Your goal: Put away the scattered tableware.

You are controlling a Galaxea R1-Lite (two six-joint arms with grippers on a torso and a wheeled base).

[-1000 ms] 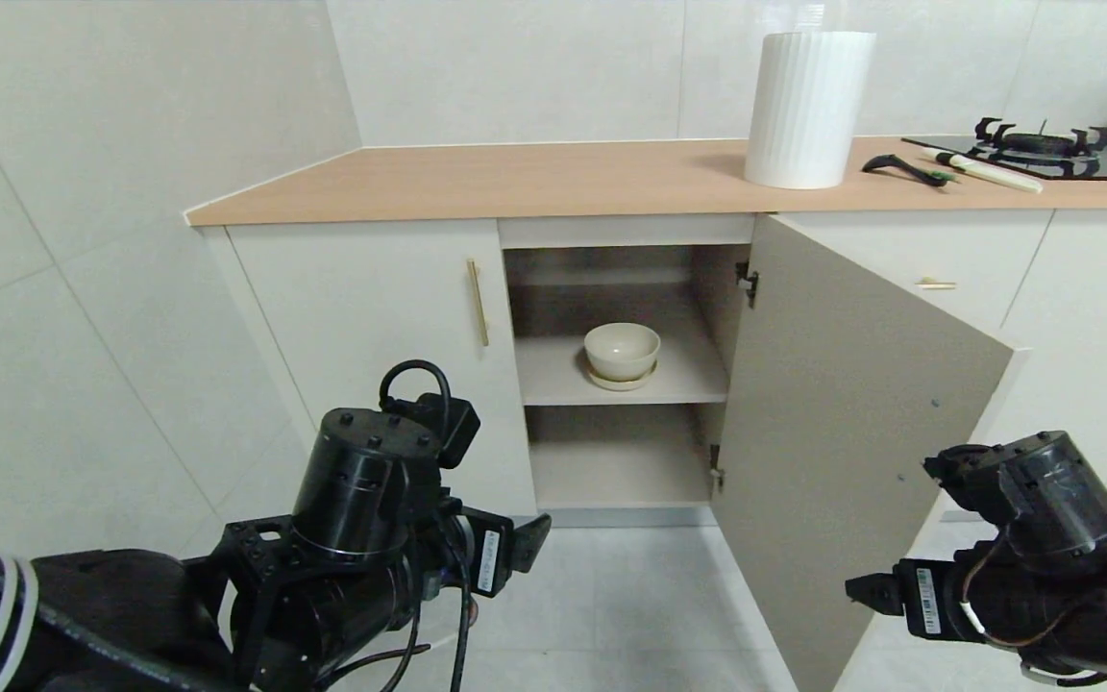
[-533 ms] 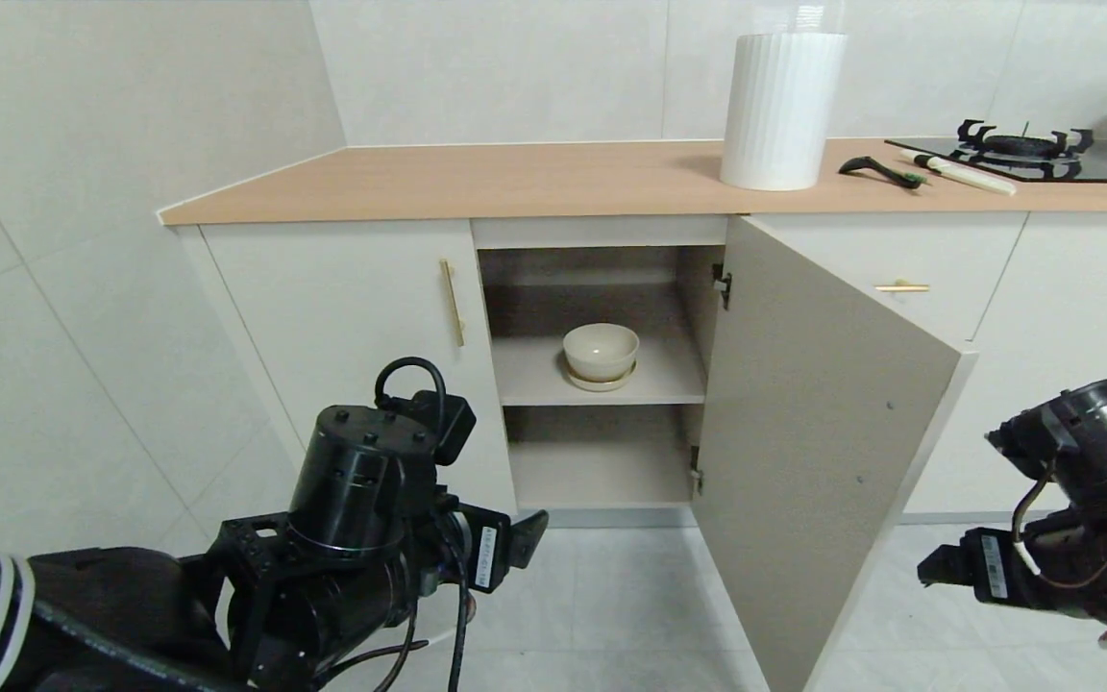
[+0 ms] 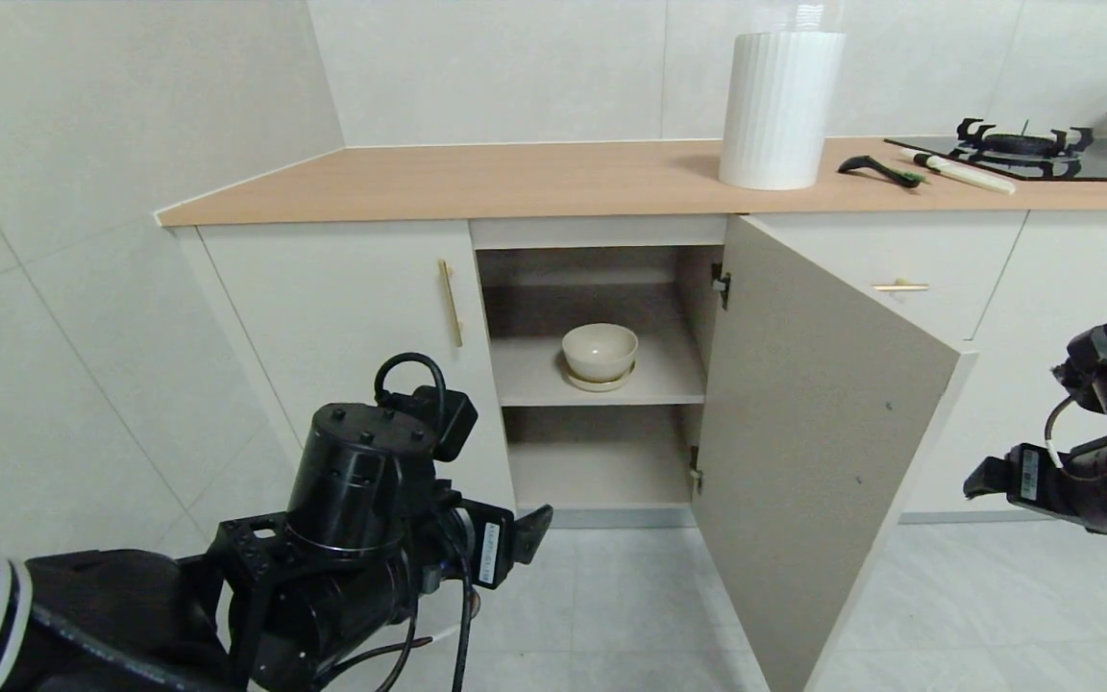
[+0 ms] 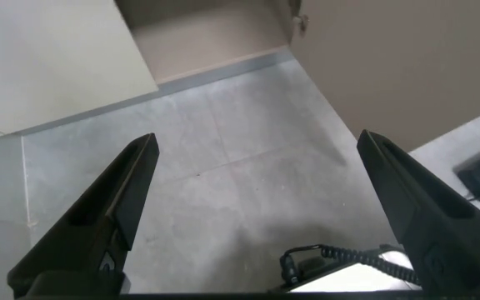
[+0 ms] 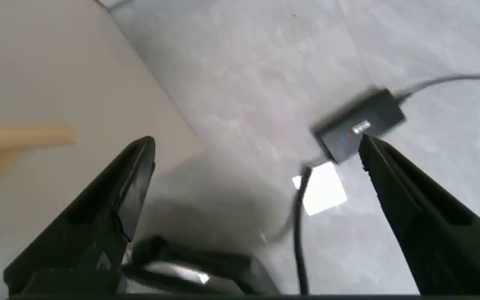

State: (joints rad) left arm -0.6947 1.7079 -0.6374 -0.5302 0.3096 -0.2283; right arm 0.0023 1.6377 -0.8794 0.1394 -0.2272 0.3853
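**Nearly Done: Bowl Shelved, Door Left Open**

Upright and mouth-up, the bowl (image 3: 600, 350) sits on a saucer (image 3: 597, 385) about midway along the upper shelf (image 3: 664, 377) of the open cupboard. Being round, it has no long axis to speak of, and its opening faces the ceiling.

Both hands are spread wide and hold nothing. The left hand (image 4: 257, 142) hangs low before the cupboard, left of the opening. The right hand (image 5: 255, 146) is out beyond the outer face of the door (image 3: 803, 413). The door stands tall on hinges at the opening's right side, its free edge pointing out toward the robot.

Shutting that door looks to be the step in hand. To do it well, the right hand should meet the outer face near the free edge, far from the hinges. It should push along the door's arc and ease off before the frame, while the left arm keeps out of the swing.

Two long utensils (image 3: 962, 172) lie flat on the tabletop (image 3: 515, 183) by the stove, lengthwise roughly along its front edge. If they count as tableware, the door is better left open for now.
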